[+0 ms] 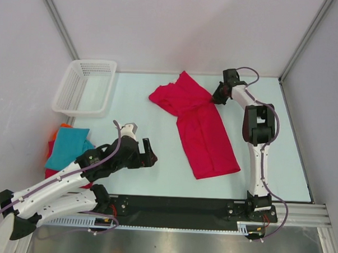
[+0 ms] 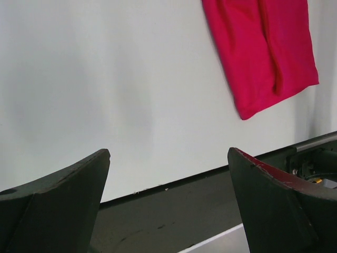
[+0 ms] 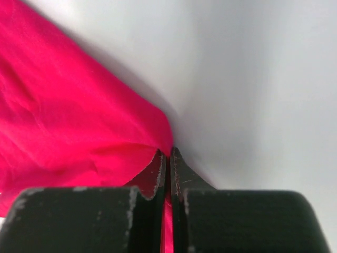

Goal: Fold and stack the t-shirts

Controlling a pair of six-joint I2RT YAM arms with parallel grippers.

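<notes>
**Near edge.** One black mounting strip [image 1: 176,207] runs along the front of the pale table [image 1: 136,111]. Bare surface lies open between the two arms.

**Left gripper** [image 1: 150,151], near left. Jaws spread wide, grasping nothing, hovering over bare table just beyond the strip.

**Folded t-shirts**, near-left corner, three counted in one pile.
- Teal cloth shirt [image 1: 71,147] on top.
- Orange shirt [image 1: 55,134] peeking out at the far-left edge.
- Red shirt [image 1: 48,167] beneath, partly hidden by the left arm.

**Large crimson-red cloth t-shirt** [image 1: 207,134], one, centre right. The lower body is folded into a long narrow panel running toward the near edge. The upper part is bunched and rumpled leftward at the far end.

**Right gripper** [image 1: 217,96], far right. Jaws clenched on that shirt's right-hand edge.

**White plastic mesh basket** [image 1: 84,86], one, far-left corner.
</notes>
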